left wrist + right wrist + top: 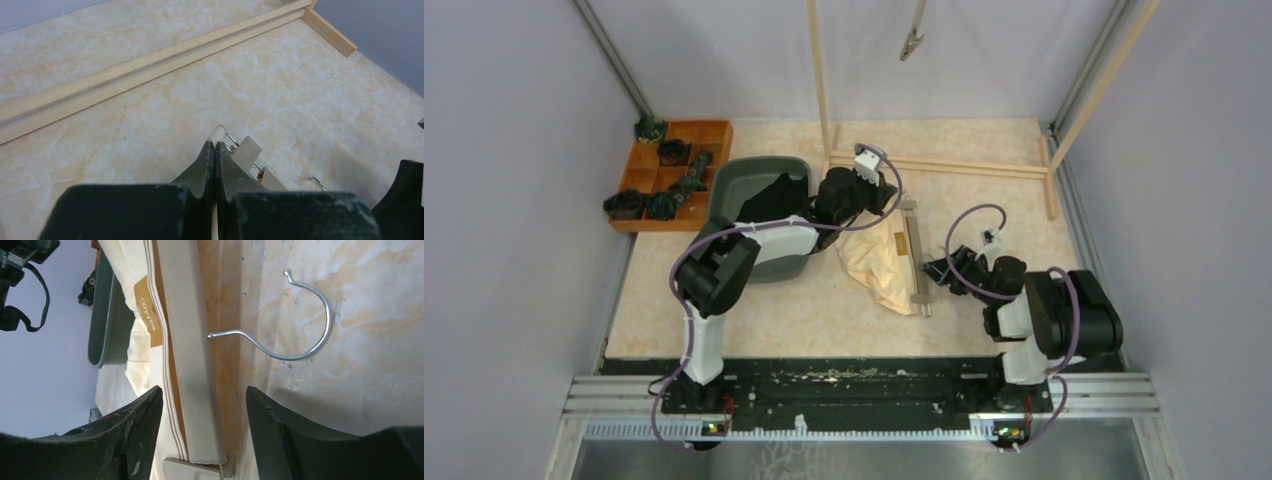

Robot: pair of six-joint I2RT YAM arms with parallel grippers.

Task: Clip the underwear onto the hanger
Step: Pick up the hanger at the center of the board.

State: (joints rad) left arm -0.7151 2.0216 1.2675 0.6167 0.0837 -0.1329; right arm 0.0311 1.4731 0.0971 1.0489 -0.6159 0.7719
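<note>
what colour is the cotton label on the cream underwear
Mustard brown rectangular label with pale lettering; right wrist view shows it best.

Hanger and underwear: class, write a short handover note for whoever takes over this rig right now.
Left gripper: shut, tips at the far clip of the hanger.
Right gripper: open, straddling the hanger's bar.
Things: hanger lies flat, cream underwear beside it, waistband along the bar.
Done: garment and hanger lined up.
To do: no clip visibly grips the cloth; clip the waistband at both ends.
</note>
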